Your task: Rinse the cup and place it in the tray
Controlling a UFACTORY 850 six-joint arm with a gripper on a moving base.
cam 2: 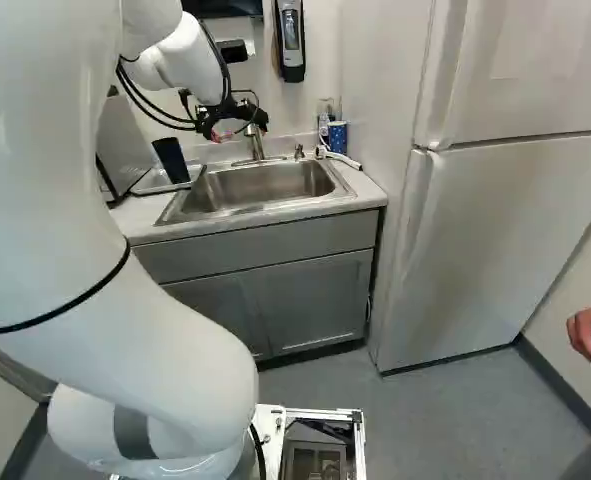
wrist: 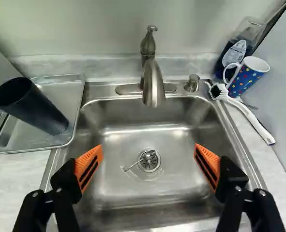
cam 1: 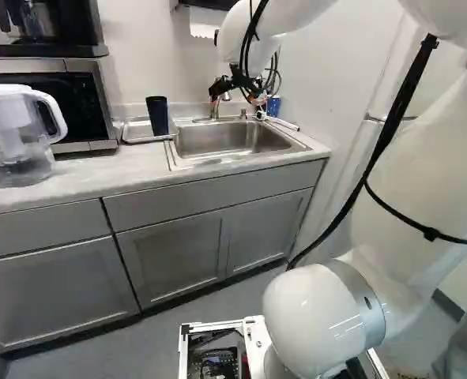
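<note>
The fingers [wrist: 88, 166] are held spread above the sink [wrist: 118, 145], with nothing pinched. Beyond them, towards the microwave [cam 1: 83, 103], the dark cup [wrist: 36, 108] is stood upright in the tray [wrist: 67, 92], where it is presumably wanted once rinsed.

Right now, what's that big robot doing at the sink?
The white robot arm is holding its open gripper over the sink, and it isn't gripping anything. The black cup stands in the metal tray beside the sink, mouth up, which is where the job wants it. No water shows coming from the faucet. The pictures don't show whether the cup has been rinsed.
</note>
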